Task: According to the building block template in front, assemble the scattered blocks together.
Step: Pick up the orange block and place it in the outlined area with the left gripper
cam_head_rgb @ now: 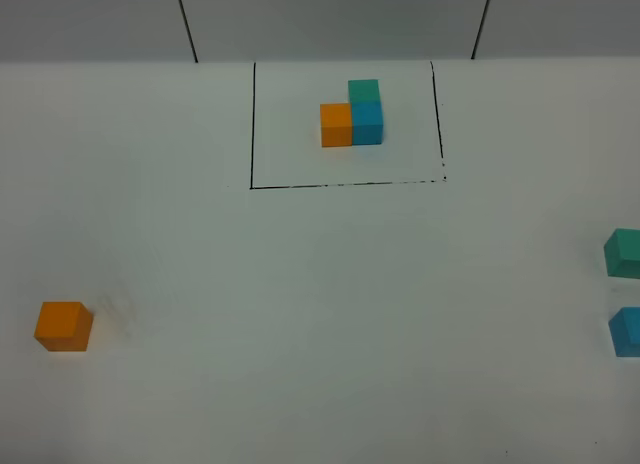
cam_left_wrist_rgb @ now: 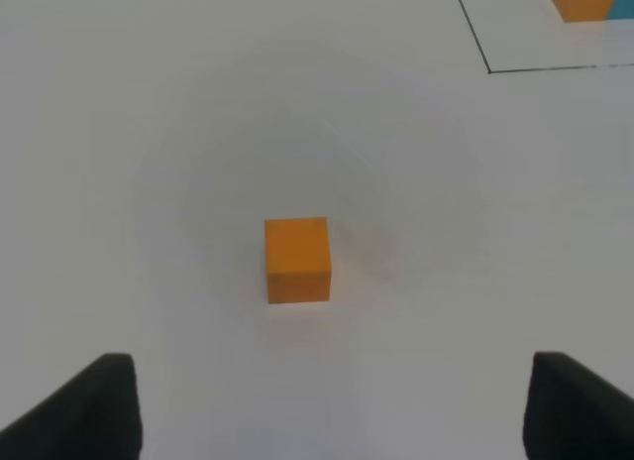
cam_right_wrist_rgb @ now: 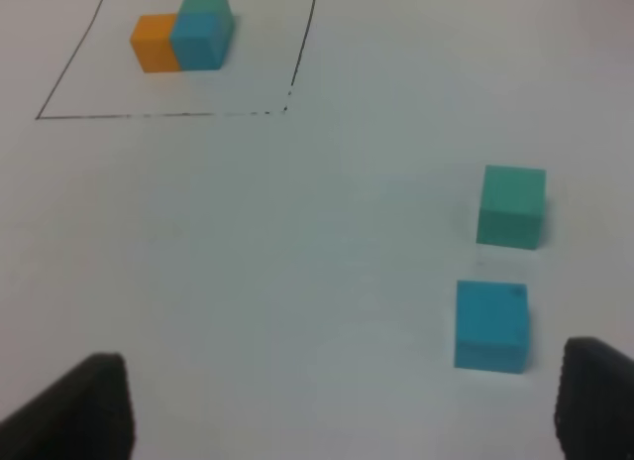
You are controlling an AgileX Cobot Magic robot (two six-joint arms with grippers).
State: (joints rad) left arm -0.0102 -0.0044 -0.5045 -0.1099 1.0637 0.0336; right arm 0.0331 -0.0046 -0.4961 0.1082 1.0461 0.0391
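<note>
1. I see the loose orange cube [cam_head_rgb: 63,325] far left on the white surface [cam_head_rgb: 300,314], on its own.
2. My left end effector [cam_left_wrist_rgb: 332,410] is spread wide and grips nothing; that cube sits just ahead of the gap.
3. The template [cam_head_rgb: 352,114] stands back-centre inside its black rectangle [cam_head_rgb: 345,184]: orange beside blue, teal behind the blue.
4. The teal cube [cam_head_rgb: 624,252] and blue cube [cam_head_rgb: 627,331] lie far right, near each other but apart.
5. My right end effector [cam_right_wrist_rgb: 342,401] is also wide open and empty, with the blue cube near one finger.
</note>
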